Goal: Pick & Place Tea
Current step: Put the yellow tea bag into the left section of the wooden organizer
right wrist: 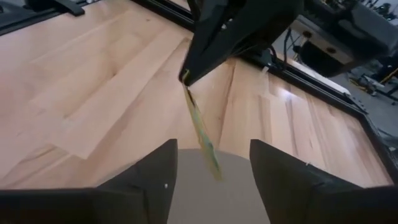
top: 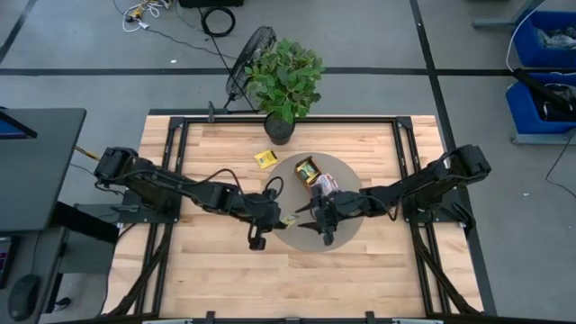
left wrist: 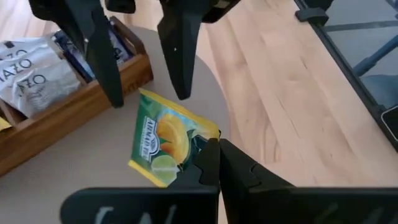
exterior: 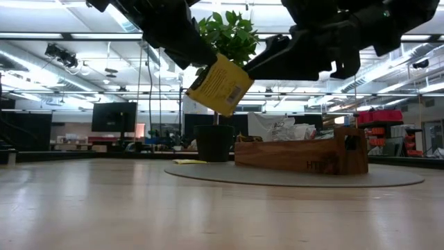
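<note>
The left gripper (left wrist: 214, 163) is clenched on one corner of a yellow tea packet (left wrist: 166, 142), holding it in the air above the edge of the round grey mat (top: 346, 229), on the side away from the potted plant (top: 284, 79). From table height the packet hangs tilted, well clear of the worktop (top: 216, 270). The right gripper (right wrist: 211, 163) sits just beside it over the same mat, its fingers (right wrist: 283, 171) spread apart with the packet edge-on between them, touching neither that I can see. The long wooden box (exterior: 302, 157) rests on the mat between the packet and the plant, with white and dark packets inside. A second yellow packet (top: 264, 158) lies flat on the wood near the plant's pot.
</note>
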Controlling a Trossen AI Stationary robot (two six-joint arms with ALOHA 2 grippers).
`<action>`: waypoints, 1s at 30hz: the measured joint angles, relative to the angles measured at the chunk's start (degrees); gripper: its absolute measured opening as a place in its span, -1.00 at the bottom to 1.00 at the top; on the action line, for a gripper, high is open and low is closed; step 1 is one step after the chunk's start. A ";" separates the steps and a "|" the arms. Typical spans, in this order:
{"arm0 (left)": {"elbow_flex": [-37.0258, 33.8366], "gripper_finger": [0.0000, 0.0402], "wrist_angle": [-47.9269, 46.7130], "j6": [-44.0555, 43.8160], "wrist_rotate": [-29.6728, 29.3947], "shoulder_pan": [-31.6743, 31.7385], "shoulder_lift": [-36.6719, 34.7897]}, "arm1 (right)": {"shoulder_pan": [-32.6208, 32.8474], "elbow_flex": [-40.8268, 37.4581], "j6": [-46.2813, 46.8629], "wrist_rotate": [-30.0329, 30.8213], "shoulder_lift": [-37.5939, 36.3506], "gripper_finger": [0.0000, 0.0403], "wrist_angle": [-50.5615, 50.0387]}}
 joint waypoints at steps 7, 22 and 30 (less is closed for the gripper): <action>0.00 -0.99 2.09 1.34 -0.10 0.30 0.00 | -0.36 0.78 0.04 -1.41 0.00 -0.26 -1.01; 0.00 -0.90 6.29 2.40 -6.38 0.01 0.00 | -1.60 0.78 0.92 -0.04 -0.04 -0.96 -2.92; -0.22 -0.59 4.74 2.64 -18.46 -0.57 0.00 | -1.25 0.76 3.32 6.02 -0.20 -0.98 -8.24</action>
